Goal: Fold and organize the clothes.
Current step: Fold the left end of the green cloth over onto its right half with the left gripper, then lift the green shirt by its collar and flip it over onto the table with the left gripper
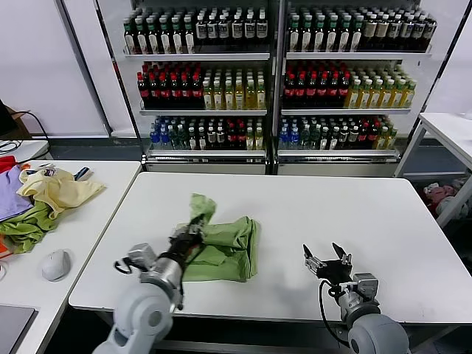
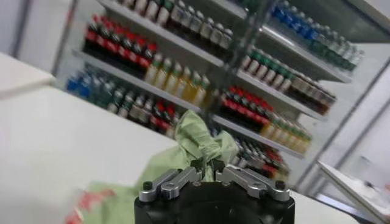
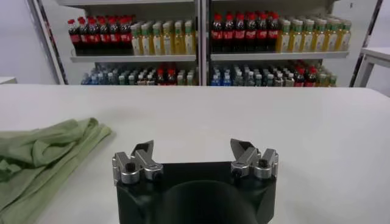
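Note:
The light green polo shirt [image 1: 225, 247] lies bunched and partly folded on the white table [image 1: 332, 206], left of centre. My left gripper [image 1: 196, 223] is shut on a pinch of its fabric and holds a peak of cloth [image 1: 200, 205] lifted above the heap. In the left wrist view the fingers [image 2: 196, 165] clamp the green fabric [image 2: 198, 137], and a red-and-white print [image 2: 91, 204] shows low on the shirt. My right gripper [image 1: 328, 255] is open and empty, near the table's front edge right of the shirt. The shirt's edge shows in the right wrist view [image 3: 42, 152].
A side table on the left holds a pale yellow garment [image 1: 59, 190], a darker green cloth [image 1: 26, 228], a purple cloth [image 1: 11, 195] and a computer mouse [image 1: 55, 264]. Shelves of bottles [image 1: 273, 74] stand behind the table. Another white table [image 1: 450, 129] stands at the right.

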